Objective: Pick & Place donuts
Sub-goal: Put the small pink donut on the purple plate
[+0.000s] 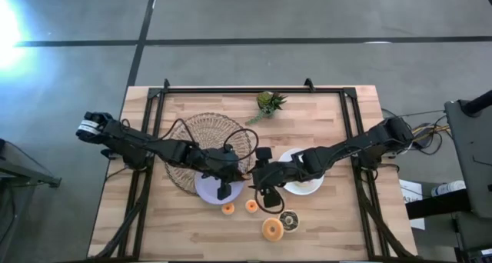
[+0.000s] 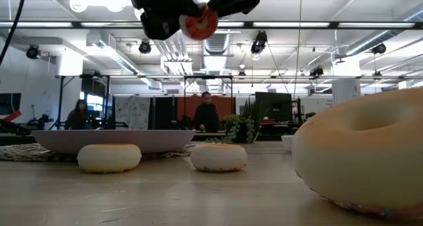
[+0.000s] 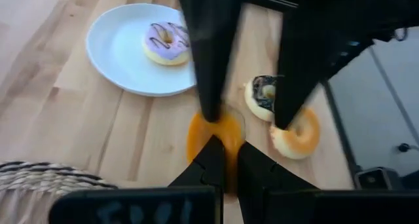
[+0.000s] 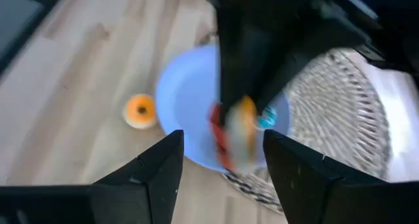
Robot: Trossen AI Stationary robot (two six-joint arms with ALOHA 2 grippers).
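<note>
Above the lilac plate (image 1: 209,188), the left claw (image 1: 224,191) is clenched on an orange donut (image 3: 216,142); the right claw (image 1: 259,188) beside it is released.

You are looking at a pale, light-wood counter (image 1: 323,232) with visible grain and a black frame. The left plate (image 1: 207,191) is showing lilac, the right plate (image 1: 311,188) white. On the white plate a donut (image 3: 166,43) is wearing lilac icing with dark chocolate drizzle. Two tiny orange donuts (image 1: 228,209) are showing on the counter, beside a larger orange-glazed donut (image 1: 272,229) and a chocolate-brown topped one (image 1: 290,221). The woven mat (image 1: 201,132) is showing tan with a dark edge. The plant (image 1: 268,103) is looking green. Both tools are looking black.
</note>
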